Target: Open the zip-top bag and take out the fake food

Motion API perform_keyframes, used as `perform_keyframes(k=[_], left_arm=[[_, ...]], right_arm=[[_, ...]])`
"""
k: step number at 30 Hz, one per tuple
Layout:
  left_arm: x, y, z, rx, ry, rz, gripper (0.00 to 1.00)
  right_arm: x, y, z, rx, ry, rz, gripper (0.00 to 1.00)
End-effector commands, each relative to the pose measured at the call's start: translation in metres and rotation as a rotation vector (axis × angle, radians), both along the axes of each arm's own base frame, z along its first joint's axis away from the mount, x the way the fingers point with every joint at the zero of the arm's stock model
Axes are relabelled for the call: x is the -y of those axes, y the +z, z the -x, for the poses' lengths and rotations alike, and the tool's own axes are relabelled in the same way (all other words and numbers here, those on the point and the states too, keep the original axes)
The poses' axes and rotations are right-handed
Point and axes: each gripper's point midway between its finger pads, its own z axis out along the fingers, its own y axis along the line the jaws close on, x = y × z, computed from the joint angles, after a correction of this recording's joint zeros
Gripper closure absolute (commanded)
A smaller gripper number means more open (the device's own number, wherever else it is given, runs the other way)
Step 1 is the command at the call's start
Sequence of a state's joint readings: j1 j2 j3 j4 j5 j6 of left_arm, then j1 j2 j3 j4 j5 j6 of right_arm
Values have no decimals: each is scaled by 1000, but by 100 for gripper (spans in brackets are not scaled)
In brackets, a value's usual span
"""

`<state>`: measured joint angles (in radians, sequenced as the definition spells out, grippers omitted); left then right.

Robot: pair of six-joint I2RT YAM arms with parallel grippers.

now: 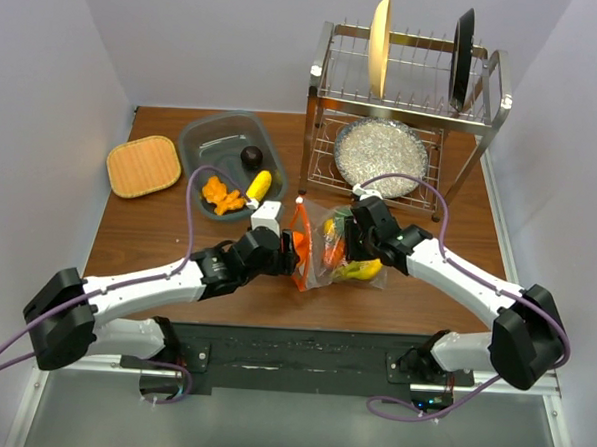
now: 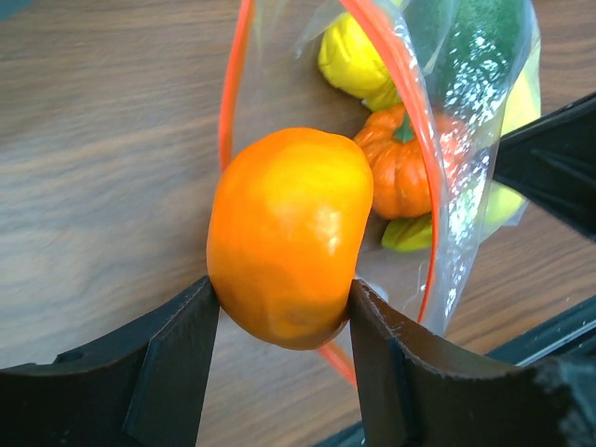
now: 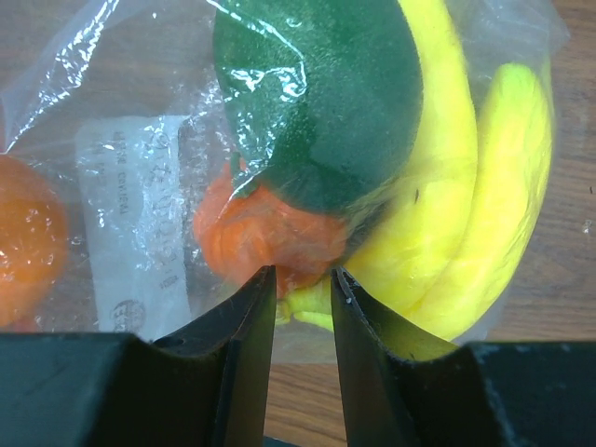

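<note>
Plainly, the zip-top bag point(image 1: 316, 270) lies on the wooden table point(image 1: 148, 236) just in front of the dish rack point(image 1: 321, 75), between the two grippers. Its orange-red zip strip point(image 2: 400, 84) is parted and faces the left gripper point(image 2: 284, 293). That gripper's fingers are spread to the width of a round orange fruit point(image 2: 289, 233) and clamp it on both sides, right at the bag's mouth. Inside the clear film are a small pumpkin point(image 2: 405, 177), a yellow lemon-like piece point(image 2: 354, 60), a dark green piece point(image 3: 317, 102) and a banana bunch point(image 3: 484, 186).

The right gripper point(image 3: 303, 275) is at the bag's closed end, the side farther from the tub. Its fingers stand a little open over the plastic film.

Left of the dish rack sits a grey translucent tub point(image 1: 198, 138) holding a dark brown piece point(image 1: 251, 158), a yellow cob-shaped piece point(image 1: 259, 184) and orange pieces point(image 1: 221, 194). Farther left of the rack lies a woven mat point(image 1: 143, 165).

On the rack's lower shelf rests a glittery silver plate point(image 1: 380, 155). On its upper tier a cream plate point(image 1: 379, 47) and a black plate point(image 1: 462, 59) stand on edge.
</note>
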<state>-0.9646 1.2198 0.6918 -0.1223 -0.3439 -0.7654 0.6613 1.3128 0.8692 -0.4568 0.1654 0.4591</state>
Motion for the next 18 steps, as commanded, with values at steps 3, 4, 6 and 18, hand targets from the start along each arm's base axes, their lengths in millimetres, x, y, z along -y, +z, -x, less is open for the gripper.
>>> perform_keyframes(k=[3, 4, 6, 18], left_arm=[[-34, 24, -3, 19, 103, -44, 76], [-39, 28, -8, 25, 127, -47, 76], [-53, 39, -23, 42, 177, -42, 75], [-139, 68, -160, 114, 468, -68, 75]], right_arm=[[0, 13, -1, 40, -8, -20, 66], [0, 14, -1, 39, -6, -23, 66], [0, 16, -1, 45, -7, -26, 66], [-1, 21, -1, 51, 7, -33, 66]])
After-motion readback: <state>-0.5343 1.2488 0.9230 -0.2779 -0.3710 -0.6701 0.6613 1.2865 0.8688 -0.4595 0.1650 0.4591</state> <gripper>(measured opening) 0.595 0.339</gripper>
